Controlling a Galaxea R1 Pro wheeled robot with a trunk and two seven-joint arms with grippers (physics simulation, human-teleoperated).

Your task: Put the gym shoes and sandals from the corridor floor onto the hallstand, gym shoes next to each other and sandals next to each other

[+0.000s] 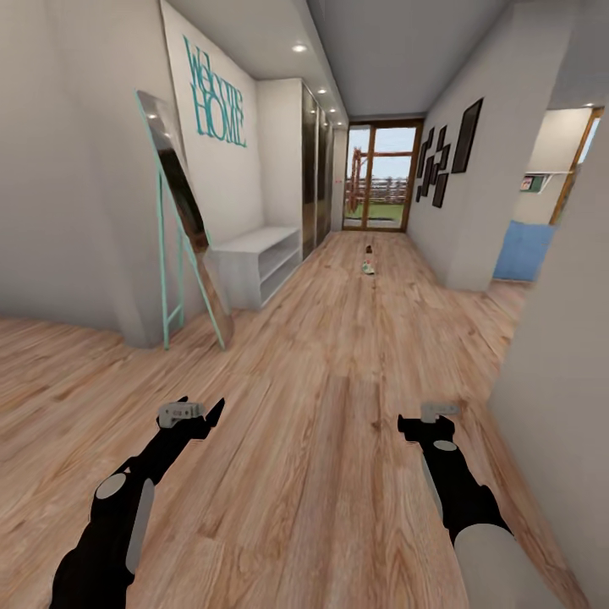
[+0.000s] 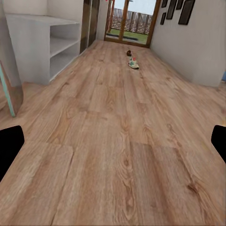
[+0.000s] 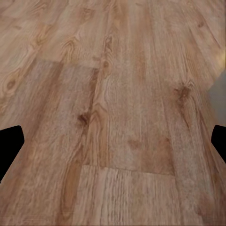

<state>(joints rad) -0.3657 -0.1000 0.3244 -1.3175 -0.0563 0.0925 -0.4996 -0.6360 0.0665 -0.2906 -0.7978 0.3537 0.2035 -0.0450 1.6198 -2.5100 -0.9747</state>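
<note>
Teal-framed mirror [image 1: 182, 222] leans beneath welcome lettering [image 1: 215, 91].

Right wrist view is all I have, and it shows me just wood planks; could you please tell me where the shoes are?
Observer: A gym shoe lies on the corridor floor far ahead, toward the glass door.
Operator: Thank you. Are the sandals near it?
Observer: A small dark thing lies just beyond it, too small to call a sandal.
Operator: And where is the rack, please?
Observer: The hallstand stands against the left wall, nearer to us than the shoe.
</note>
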